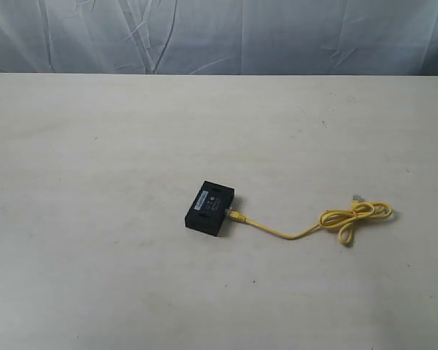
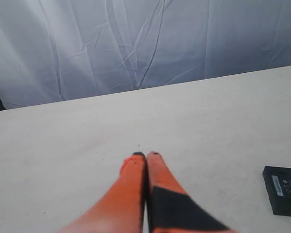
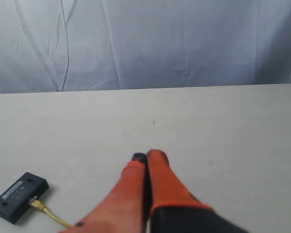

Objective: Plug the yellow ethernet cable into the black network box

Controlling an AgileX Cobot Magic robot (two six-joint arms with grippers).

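Here the black network box [image 1: 210, 209] lies flat on the pale table [image 1: 95, 146], a little toward the near side and close to the middle, with its labelled top face up. The yellow ethernet cable [image 1: 266, 229] meets the box's right side, where one plug end sits against or in that side. How deep it goes cannot be told at this size. From there the cord runs rightward along the tabletop and curls into a loose knotted loop well to the right of the box. Its other clear plug [image 1: 358, 197] lies free just at the far side of that loop.

The left gripper [image 2: 145, 155] hangs above bare table, its orange fingers pressed together with nothing between them; the box is off to its right. The right gripper [image 3: 146, 155] likewise has its jaws closed and empty, well apart from box and cord. A wrinkled grey cloth [image 1: 219, 36] hangs behind the table's far edge.
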